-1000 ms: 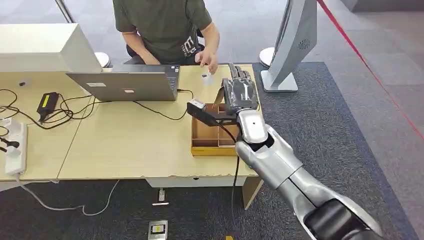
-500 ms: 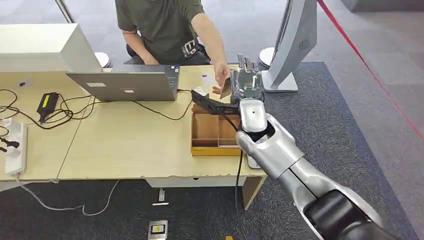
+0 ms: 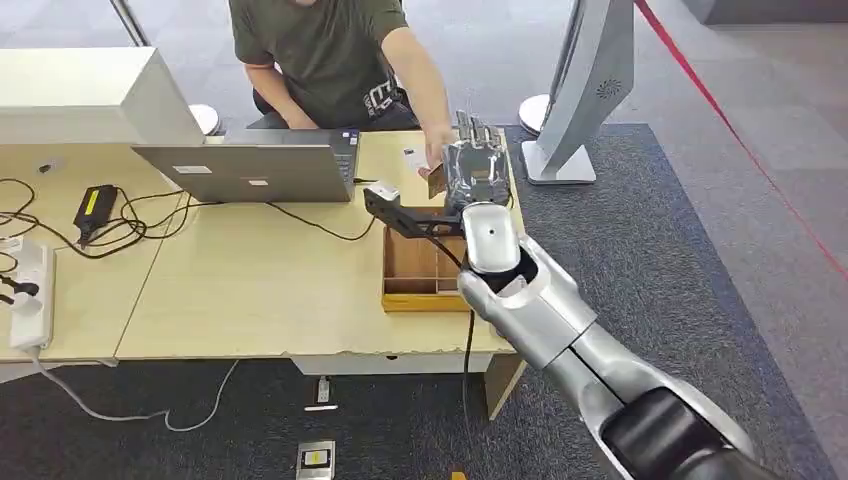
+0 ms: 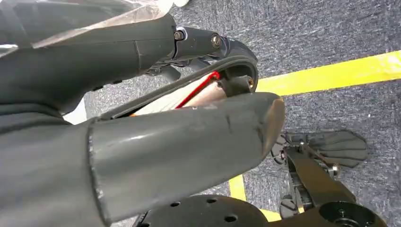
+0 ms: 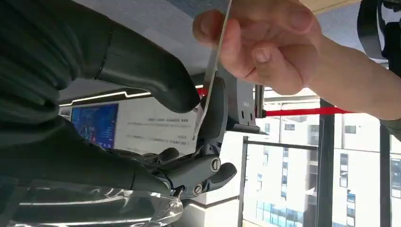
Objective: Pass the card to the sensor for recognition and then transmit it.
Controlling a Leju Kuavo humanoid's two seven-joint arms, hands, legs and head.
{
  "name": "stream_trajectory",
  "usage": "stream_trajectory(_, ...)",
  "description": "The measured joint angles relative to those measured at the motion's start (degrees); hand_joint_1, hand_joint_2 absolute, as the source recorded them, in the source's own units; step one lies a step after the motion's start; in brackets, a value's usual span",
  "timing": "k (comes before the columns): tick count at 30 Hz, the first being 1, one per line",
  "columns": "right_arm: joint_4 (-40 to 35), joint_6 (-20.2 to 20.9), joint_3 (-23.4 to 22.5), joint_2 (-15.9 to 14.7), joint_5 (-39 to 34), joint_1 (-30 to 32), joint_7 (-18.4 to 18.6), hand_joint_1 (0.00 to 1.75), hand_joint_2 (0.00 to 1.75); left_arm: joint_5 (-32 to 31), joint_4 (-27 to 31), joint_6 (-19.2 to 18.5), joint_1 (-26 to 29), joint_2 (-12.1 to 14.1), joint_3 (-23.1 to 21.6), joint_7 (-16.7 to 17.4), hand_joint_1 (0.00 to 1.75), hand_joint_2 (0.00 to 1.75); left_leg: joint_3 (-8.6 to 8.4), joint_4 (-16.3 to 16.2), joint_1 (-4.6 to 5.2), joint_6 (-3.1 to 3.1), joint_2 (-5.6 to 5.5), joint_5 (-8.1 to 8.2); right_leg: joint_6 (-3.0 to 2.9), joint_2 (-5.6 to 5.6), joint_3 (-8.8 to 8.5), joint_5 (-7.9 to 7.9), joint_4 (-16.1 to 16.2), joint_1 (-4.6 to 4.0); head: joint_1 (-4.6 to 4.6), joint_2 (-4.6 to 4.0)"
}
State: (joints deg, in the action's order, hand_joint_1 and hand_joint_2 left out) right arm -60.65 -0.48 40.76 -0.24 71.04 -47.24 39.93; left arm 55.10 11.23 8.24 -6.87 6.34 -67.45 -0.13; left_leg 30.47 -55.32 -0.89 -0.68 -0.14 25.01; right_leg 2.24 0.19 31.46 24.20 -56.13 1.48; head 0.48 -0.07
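My right hand (image 3: 475, 168) is stretched over the far edge of the desk (image 3: 250, 290), toward the seated person (image 3: 320, 50). It pinches a thin card (image 3: 436, 178) between thumb and fingers. In the right wrist view the card (image 5: 211, 71) shows edge-on, with my thumb (image 5: 151, 82) on one face and a dark finger (image 5: 215, 111) on the other. The person's hand (image 5: 257, 42) pinches the card's other end. That hand (image 3: 437, 155) meets mine above the desk. My left hand (image 4: 142, 142) hangs over the carpet and holds nothing.
A wooden compartment box (image 3: 412, 272) lies on the desk under my right forearm. An open laptop (image 3: 250, 168) stands to its left, with cables, a charger (image 3: 95, 205) and a power strip (image 3: 30, 295). A small white item (image 3: 413, 153) lies near the far edge. A white stand (image 3: 585, 90) rises at right.
My right hand has stayed almost in place with the card. The person's arm has reached out and its fingers now grip the card's free end.
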Motion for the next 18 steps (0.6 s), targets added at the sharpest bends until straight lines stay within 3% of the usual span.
stream_trajectory(4,-0.3,-0.1,0.1,0.0,-0.3,0.2,0.0,1.75,1.75,0.0,0.0,0.0,0.0,0.0,0.0,0.0,0.0,0.0,0.0,0.0,0.0,0.0,0.0,0.0,0.0,0.0,-0.01,0.0,0.0,0.0,0.0,-0.02)
stream_trajectory(5,-0.7,-0.2,0.1,0.0,-0.6,0.4,0.0,0.91,1.75,0.1,0.0,-0.1,0.0,0.0,0.0,0.0,0.0,0.0,0.0,0.0,0.0,0.0,0.0,0.0,0.0,0.0,0.0,0.0,0.0,0.0,0.02,-0.02)
stream_trajectory(6,-0.9,-0.3,0.1,0.1,-0.7,0.6,0.0,0.0,0.0,0.1,0.0,-0.1,0.0,0.0,0.0,0.0,0.0,0.0,0.0,0.0,0.0,0.0,0.0,0.0,0.0,0.0,0.0,0.0,0.0,0.0,0.0,-0.02)
stream_trajectory(11,-1.0,-3.2,0.0,0.0,2.9,1.1,-0.6,0.0,0.0,0.1,0.0,0.0,0.0,0.0,0.0,0.0,0.0,0.0,0.0,0.0,0.0,0.0,0.0,0.0,0.0,0.0,0.01,0.0,0.0,0.0,0.0,-0.02)
stream_trajectory(18,-0.9,-3.7,-0.4,-0.3,3.7,1.3,-1.8,0.0,0.0,0.7,0.0,0.3,0.0,0.0,0.0,0.5,0.0,0.0,-0.01,0.0,0.0,0.0,0.0,0.0,0.0,0.0,0.0,0.0,0.0,0.0,0.0,0.0)
